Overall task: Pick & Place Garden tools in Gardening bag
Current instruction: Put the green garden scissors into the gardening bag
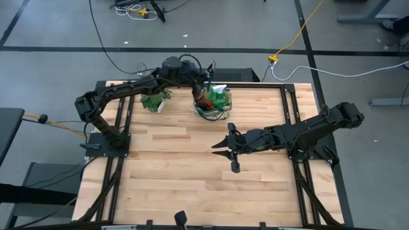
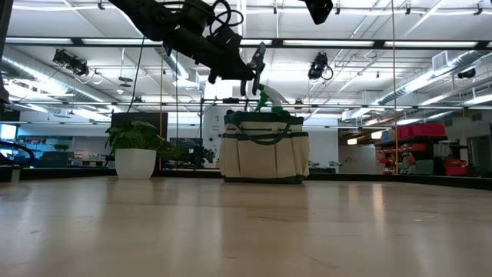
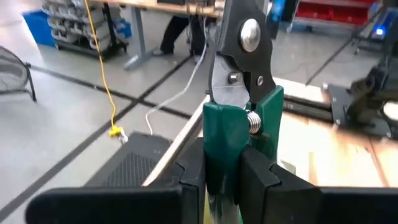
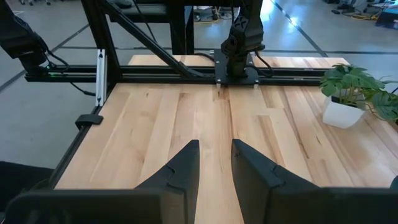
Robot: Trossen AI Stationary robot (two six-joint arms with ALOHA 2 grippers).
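We count one bag, one spray bottle in it, one pair of shears in the left claw, one plant, two arms, and one empty right claw

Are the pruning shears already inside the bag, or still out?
Still out: the left pincer holds the pruning shears above the gardening bag.

setting: robotics lab or workshop hall. evidence: butcher-block table on a black metal frame; grey concrete floor with loose cables, one yellow; exposed ceiling ducts and strip lights; red storage bins on distant shelving.
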